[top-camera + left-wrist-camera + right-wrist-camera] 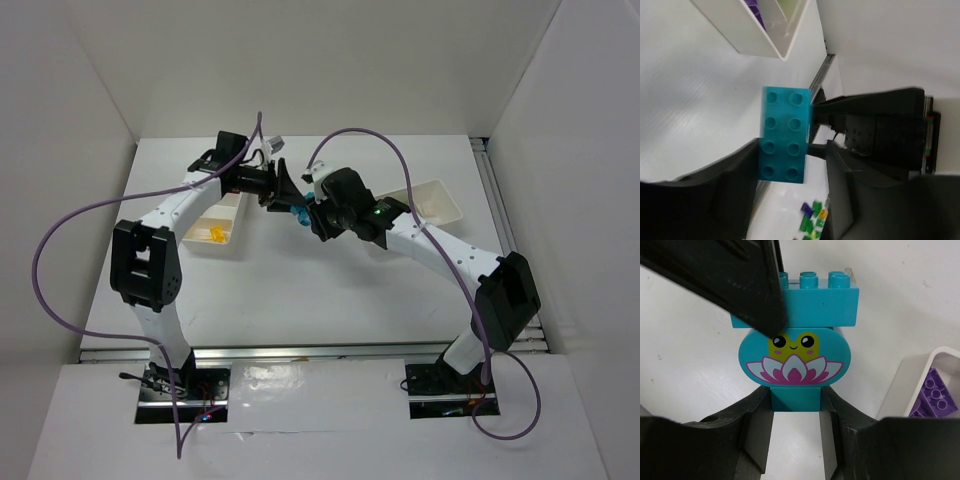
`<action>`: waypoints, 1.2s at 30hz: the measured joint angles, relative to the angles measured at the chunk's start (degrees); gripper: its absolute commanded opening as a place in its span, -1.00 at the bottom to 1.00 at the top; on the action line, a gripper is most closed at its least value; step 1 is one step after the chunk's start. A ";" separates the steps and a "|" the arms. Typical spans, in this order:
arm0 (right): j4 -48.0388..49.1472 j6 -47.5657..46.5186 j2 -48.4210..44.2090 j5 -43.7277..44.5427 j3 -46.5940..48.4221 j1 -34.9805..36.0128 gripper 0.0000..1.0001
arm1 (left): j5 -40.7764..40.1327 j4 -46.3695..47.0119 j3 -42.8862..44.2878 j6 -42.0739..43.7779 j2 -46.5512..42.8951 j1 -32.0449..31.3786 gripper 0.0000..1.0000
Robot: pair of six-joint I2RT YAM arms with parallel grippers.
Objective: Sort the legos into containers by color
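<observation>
L gripper: left gripper (785, 167) is closing around the cyan plastic eight-stud rectangular brick (783, 136), one black finger on each long side, studs facing its wrist cam.
R gripper: right gripper (796, 422) is grasping the narrow square foot of the cyan rounded plastic piece (795, 357), which has a printed yellow smiley face and a pink-white lotus.
Cyan pair: eight-stud brick (826, 299) is sitting right on top of the rounded piece, touching it. A black finger of the L gripper is covering the brick's upper-left part in the R wrist view.
Where: both grippers are meeting tip to tip over the tabletop's (330, 290) middle, nearer the far edge. The cyan pair (298, 213) is showing between them.
L tray: left white rectangular plastic tray (203, 243) is lying toward the left edge, partly under the L arm, w/ small yellow plastic bricks (216, 233) in its near compartment.
R tray: right white rectangular plastic tray (447, 198) is lying toward the far-right corner, beside the right edge. L wrist view is showing purple and lime pieces in it.
Other: white tray corner (905, 385) w/ purple plastic studded bricks (935, 395) is showing in the R wrist view; can't tell which tray.
</observation>
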 measured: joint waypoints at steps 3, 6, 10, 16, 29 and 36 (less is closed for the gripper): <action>0.11 0.11 0.02 -0.04 0.04 0.00 -0.96 | -1.79 -0.20 0.11 0.52 0.04 0.48 -0.58; 0.07 0.11 0.07 -0.22 0.04 0.07 -0.96 | -3.06 -0.42 0.44 -0.04 0.04 1.07 -0.79; 0.09 0.07 0.07 0.07 0.00 0.09 -0.96 | -4.90 -0.46 0.57 -0.11 0.04 2.97 -1.00; 0.11 0.59 0.07 1.05 -1.51 0.11 -0.99 | -7.50 -1.92 0.57 -0.13 0.04 6.71 -1.00; 2.03 1.53 14.49 -4.48 14.23 1.51 -0.99 | -26.23 -12.22 3.08 -0.13 -7.43 20.24 -1.00; 6.49 1.55 29.22 -9.70 30.32 5.60 -0.99 | -38.36 -15.93 3.96 -3.02 -16.92 22.73 -1.00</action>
